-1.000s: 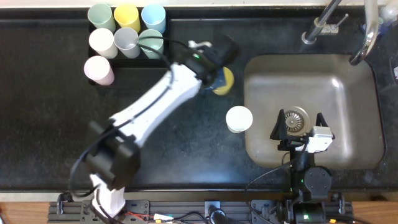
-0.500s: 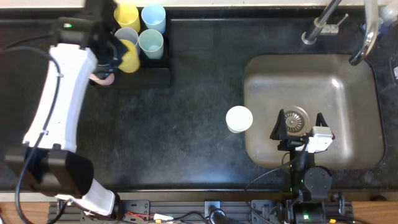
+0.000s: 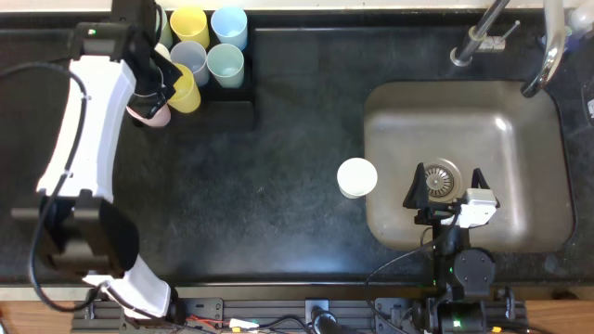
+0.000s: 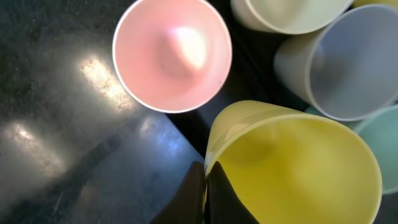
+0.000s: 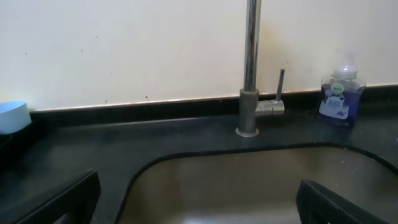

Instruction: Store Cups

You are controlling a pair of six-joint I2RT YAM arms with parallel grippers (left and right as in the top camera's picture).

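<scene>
My left gripper [image 3: 174,79] is shut on the rim of a yellow cup [image 3: 187,86], tilted over the front left of the black cup tray [image 3: 232,107]. In the left wrist view its fingers [image 4: 194,190] pinch the yellow cup's [image 4: 292,168] wall beside a pink cup [image 4: 172,55]. The pink cup [image 3: 148,113] stands in the tray's front left corner. Yellow [image 3: 188,23], blue [image 3: 228,23], grey [image 3: 192,54] and green [image 3: 225,63] cups stand in the tray. A white cup [image 3: 356,176] stands by the sink's left rim. My right gripper [image 3: 445,192] rests open over the sink.
The steel sink [image 3: 520,102] takes up the right side, with a tap [image 5: 250,68] and a soap bottle [image 5: 341,93] behind it. The dark counter [image 3: 278,204] lies between tray and sink. The right gripper's fingers [image 5: 62,199] stand wide apart.
The left arm has swung the yellow cup from the counter's middle to the tray at the far left and risen slightly. The right arm has not moved.
</scene>
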